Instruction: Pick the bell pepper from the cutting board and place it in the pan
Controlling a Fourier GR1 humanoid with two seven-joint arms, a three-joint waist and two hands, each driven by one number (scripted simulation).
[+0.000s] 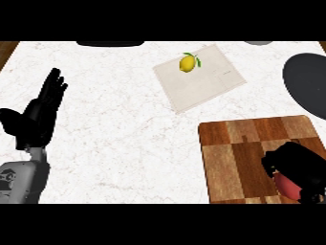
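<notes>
Head view: my left robot hand (35,117) shows at the left side, fingers straight and pointing up, thumb out, holding nothing. It rests over the white marbled tabletop (116,119). At the far edge lies a flat dark object (110,43), only partly in view. Right of centre a beige cloth (204,83) lies skewed, with a lemon (187,62) on its far corner. Nearer me is the wooden cutting board (239,158). My right robot hand (301,165) is over the board's near right corner, fingers curled round the red bell pepper (289,185), which is mostly hidden. Cannot tell whether the pepper touches the board. The dark pan (317,86) sits beyond the board at the right edge, apart from it.
</notes>
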